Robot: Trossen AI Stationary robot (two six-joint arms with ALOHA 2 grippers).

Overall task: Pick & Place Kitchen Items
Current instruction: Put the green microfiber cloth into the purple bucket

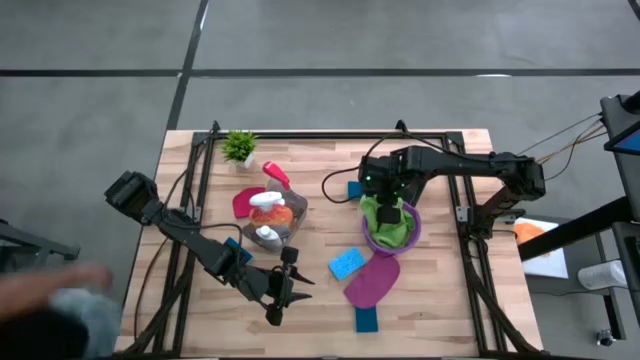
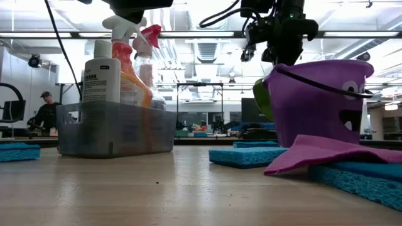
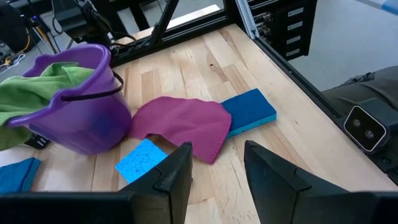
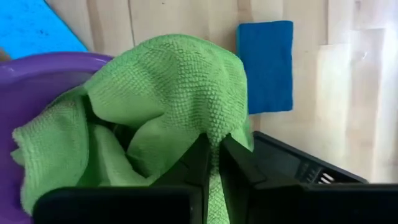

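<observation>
A green cloth point(image 4: 161, 99) lies bunched in a purple bucket point(image 1: 372, 240) at the table's middle right, and part of it hangs over the rim point(image 2: 260, 98). My right gripper point(image 4: 211, 152) points down into the bucket, shut on this cloth. A magenta cloth point(image 1: 372, 282) lies spread on the table just near of the bucket, one end over a blue sponge point(image 3: 252, 112). Another blue sponge point(image 1: 347, 264) lies beside it. My left gripper point(image 3: 216, 177) hovers open near the table's near edge, with nothing between its fingers. My right gripper pinches a raised fold of the green cloth point(image 4: 208, 127) between its two fingertips, coming from above and pointing down. The rest of the cloth lies slack in the bucket and over its rim.
A grey bin point(image 1: 272, 218) holding an orange spray bottle point(image 2: 129, 75) and smaller bottles stands left of the bucket, a red cloth point(image 1: 243, 203) beside it. A small potted plant point(image 1: 239, 147) is at the far left. A dark blue sponge point(image 4: 266, 65) lies beyond the bucket.
</observation>
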